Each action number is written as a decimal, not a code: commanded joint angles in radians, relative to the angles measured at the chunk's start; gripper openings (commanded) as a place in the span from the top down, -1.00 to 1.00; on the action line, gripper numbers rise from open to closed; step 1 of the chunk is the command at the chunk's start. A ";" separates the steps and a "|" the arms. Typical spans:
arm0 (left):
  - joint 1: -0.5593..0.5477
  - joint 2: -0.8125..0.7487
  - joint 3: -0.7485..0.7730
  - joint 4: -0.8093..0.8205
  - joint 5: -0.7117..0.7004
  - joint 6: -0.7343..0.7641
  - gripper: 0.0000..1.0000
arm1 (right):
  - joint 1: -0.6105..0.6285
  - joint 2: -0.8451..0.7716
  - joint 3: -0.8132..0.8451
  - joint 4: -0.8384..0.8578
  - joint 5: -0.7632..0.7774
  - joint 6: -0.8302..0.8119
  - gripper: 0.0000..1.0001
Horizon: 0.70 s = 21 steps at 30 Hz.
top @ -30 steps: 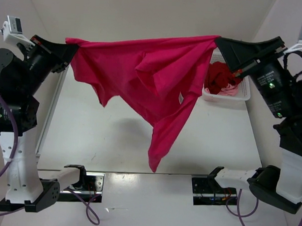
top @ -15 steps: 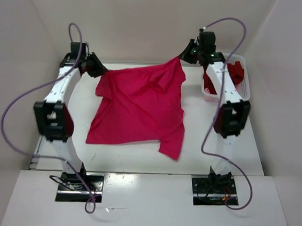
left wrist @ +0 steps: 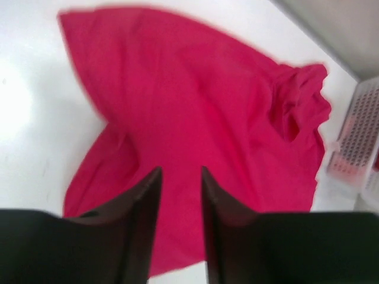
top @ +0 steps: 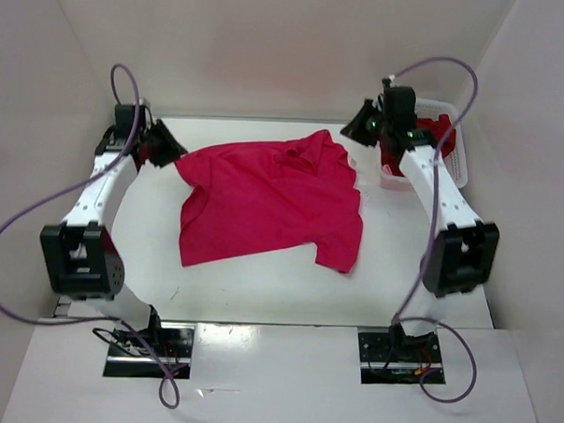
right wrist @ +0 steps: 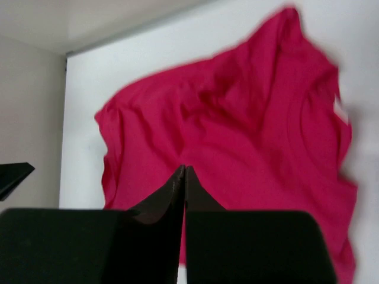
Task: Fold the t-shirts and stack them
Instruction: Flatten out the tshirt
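You have the white desk [top: 260, 285] in front of you, and the bright magenta-red cloth t-shirt [top: 264, 197] lies spread across its middle and far part. It is mostly flat, with wrinkles bunched near its far right corner and one sleeve pointing toward the near right.

At the far right of the desk stands the white plastic mesh basket [top: 457, 163]. A dark crimson red cloth shirt [top: 393, 162] lies crumpled inside it, partly hidden by your right arm, which crosses over the basket.

Your left hand [top: 168, 150] sits at the shirt's far left corner. In the left wrist view its two fingers [left wrist: 180, 171] stand a little apart, and the red cloth below shows through the gap.

Your right hand [top: 362, 131] is just beside the shirt's far right corner. In the right wrist view its fingers [right wrist: 183, 168] are pressed together at the tips, with no cloth visible between them.
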 commanded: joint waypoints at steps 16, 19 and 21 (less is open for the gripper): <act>-0.117 -0.330 -0.729 -0.027 0.013 -0.149 0.02 | -0.007 -0.465 -0.982 0.125 0.112 0.184 -0.11; -0.136 -0.304 -0.750 -0.016 -0.025 -0.149 -0.08 | -0.007 -0.414 -0.972 0.136 0.168 0.194 -0.17; -0.136 -0.264 -0.750 0.005 -0.063 -0.149 -0.08 | -0.007 -0.390 -0.972 0.146 0.213 0.216 -0.17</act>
